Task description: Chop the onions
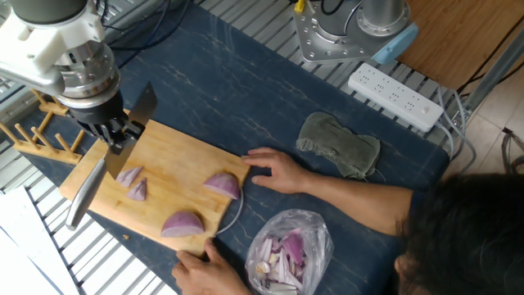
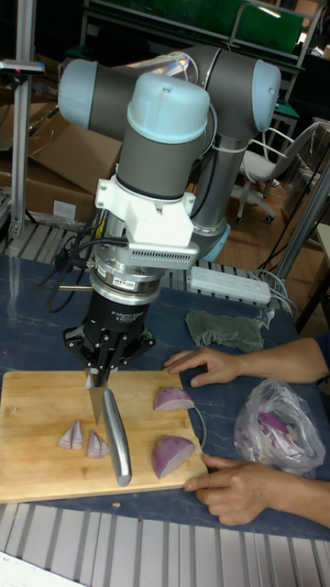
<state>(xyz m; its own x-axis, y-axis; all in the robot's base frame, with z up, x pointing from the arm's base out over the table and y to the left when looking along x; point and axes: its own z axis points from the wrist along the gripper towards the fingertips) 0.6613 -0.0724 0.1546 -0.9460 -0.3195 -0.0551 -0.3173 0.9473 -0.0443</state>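
On the wooden cutting board [image 1: 176,168] [image 2: 37,404] lie two large red onion wedges [image 1: 222,184] [image 1: 181,223] [image 2: 172,399] [image 2: 171,453]. Two small cut onion pieces [image 1: 133,182] [image 2: 84,440] sit at the board's left part. My gripper [image 1: 115,133] [image 2: 99,374] hangs above the board's left end, shut on a knife's blade near the handle. The knife blade [image 1: 86,190] [image 2: 115,440] slants down beside the small pieces, lifted off them. Two human hands [image 1: 274,172] [image 2: 229,486] hold the board's right edge.
A clear bag of onion scraps [image 1: 288,250] [image 2: 275,426] lies right of the board. A grey cloth [image 1: 340,146] [image 2: 225,328] and a white power strip [image 1: 395,97] sit behind. A wooden rack [image 1: 37,135] stands at the left. The arm's base [image 1: 344,29] is at the back.
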